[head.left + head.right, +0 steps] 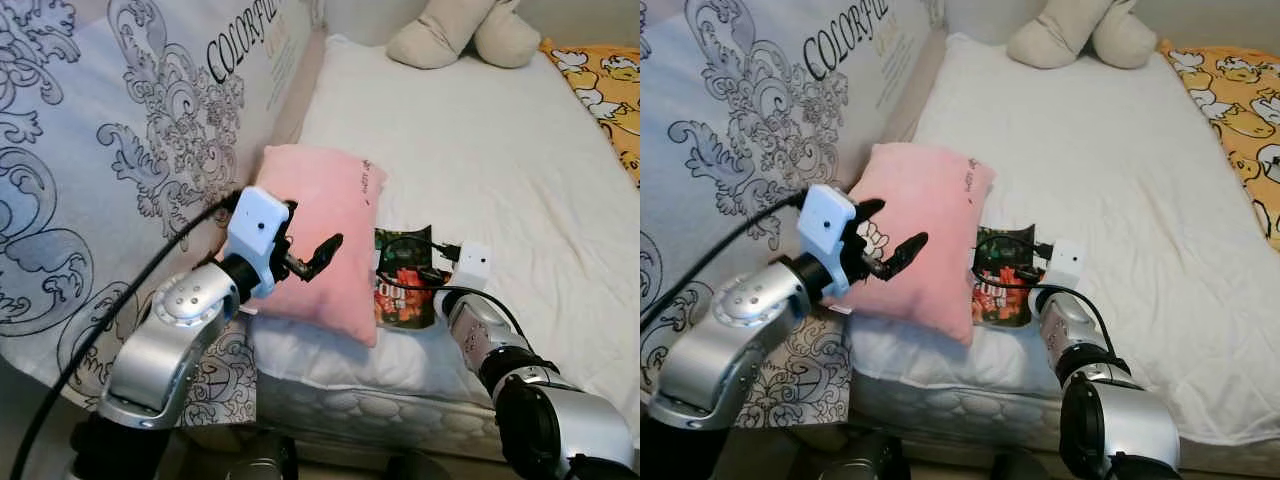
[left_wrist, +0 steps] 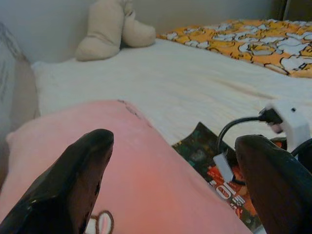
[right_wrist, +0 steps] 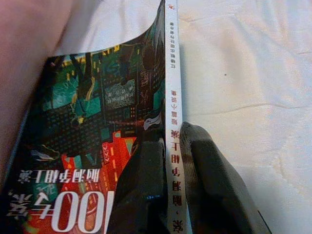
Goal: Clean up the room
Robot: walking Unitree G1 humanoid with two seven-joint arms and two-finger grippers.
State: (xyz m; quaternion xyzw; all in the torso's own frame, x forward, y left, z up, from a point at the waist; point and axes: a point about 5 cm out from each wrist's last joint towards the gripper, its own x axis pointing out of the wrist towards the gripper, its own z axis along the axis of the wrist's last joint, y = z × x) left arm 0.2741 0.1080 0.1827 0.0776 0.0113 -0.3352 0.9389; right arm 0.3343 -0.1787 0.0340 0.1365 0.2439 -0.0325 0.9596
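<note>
A pink pillow (image 1: 325,235) lies on the white bed (image 1: 490,150) near its front edge. A dark book (image 1: 402,278) with a green and red cover leans beside the pillow on its right. My right gripper (image 3: 170,195) is shut on the book's (image 3: 97,126) white spine, one finger on each side. My left gripper (image 1: 305,240) is open and hovers just over the pillow's (image 2: 146,165) near left part, with wide-spread fingertips (image 2: 87,165).
A large patterned cloth hangs to the left of the bed. A beige plush toy (image 1: 460,30) sits at the bed's head. An orange duck-print blanket (image 1: 610,90) covers the far right. The mattress edge (image 1: 340,405) is right before me.
</note>
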